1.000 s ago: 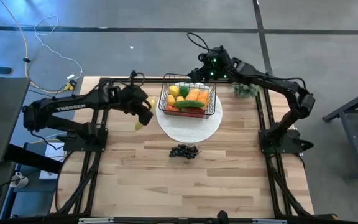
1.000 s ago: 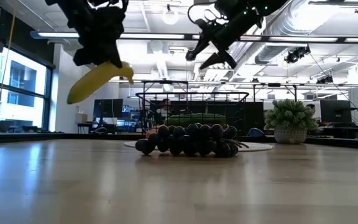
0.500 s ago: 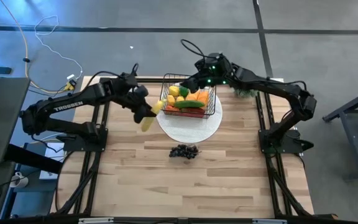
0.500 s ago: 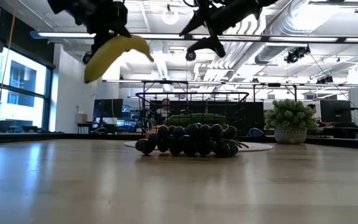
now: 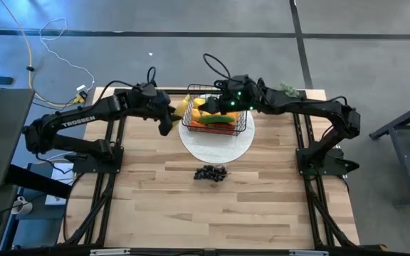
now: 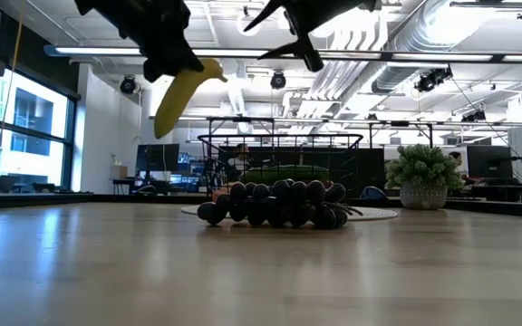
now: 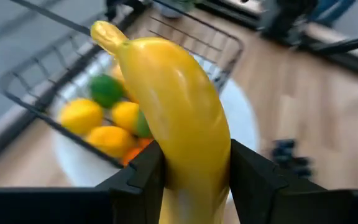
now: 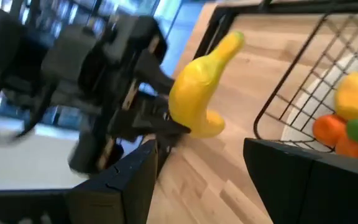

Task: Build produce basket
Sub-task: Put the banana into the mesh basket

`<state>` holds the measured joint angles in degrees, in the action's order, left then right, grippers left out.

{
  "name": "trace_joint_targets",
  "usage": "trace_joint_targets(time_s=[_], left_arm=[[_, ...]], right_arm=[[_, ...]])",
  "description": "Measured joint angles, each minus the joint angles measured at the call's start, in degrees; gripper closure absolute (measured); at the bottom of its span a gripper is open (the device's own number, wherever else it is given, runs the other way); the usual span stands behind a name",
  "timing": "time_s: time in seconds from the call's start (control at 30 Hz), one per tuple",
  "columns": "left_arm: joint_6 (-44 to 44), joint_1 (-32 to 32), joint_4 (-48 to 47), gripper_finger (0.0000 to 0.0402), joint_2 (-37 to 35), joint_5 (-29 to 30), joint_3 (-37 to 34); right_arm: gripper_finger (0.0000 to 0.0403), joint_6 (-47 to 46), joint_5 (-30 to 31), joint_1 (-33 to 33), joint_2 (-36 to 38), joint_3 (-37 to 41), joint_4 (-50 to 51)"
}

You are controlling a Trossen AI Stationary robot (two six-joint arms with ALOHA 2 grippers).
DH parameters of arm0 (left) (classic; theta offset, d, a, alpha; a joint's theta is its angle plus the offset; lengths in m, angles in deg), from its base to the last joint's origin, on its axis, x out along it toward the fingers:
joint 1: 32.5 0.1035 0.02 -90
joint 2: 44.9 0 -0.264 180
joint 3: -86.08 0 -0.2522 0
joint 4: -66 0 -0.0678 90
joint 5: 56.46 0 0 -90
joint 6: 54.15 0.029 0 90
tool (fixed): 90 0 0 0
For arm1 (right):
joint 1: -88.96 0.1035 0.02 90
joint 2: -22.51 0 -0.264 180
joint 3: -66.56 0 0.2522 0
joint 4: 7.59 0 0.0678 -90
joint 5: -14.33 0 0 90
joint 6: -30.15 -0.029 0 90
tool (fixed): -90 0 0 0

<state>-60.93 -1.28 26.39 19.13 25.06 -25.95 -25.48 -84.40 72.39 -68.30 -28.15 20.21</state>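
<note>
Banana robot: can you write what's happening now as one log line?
left pincer: shut on banana, held beside basket | right pincer: open, above basket | grapes: on table

I count 1 banana (image 7: 185, 118), 1 basket (image 5: 215, 112), 1 white plate (image 5: 218, 144), 1 bunch of grapes (image 5: 211, 173) and 1 potted plant (image 6: 421, 177). Inside the basket I make out approx 3 yellow fruits (image 7: 81, 116), 1 green one (image 7: 106, 90), 1 cucumber (image 5: 218, 119); orange pieces too bunched to count. 2 grippers: left gripper (image 5: 166, 117), right gripper (image 5: 216, 104).
</note>
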Motion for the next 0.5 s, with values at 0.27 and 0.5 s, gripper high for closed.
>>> trace_joint_targets(time_s=[0.27,0.5], left_arm=[[12.5,-4.8,0.0,0.0268,0.0,16.6,0.0],[25.0,-8.5,0.4,0.0268,0.4,29.2,0.0]], right_arm=[[0.0183,-8.7,15.9,4.7,-0.9,0.0,-0.2],[0.0183,-12.9,22.8,7.3,-4.2,0.0,-5.6]])
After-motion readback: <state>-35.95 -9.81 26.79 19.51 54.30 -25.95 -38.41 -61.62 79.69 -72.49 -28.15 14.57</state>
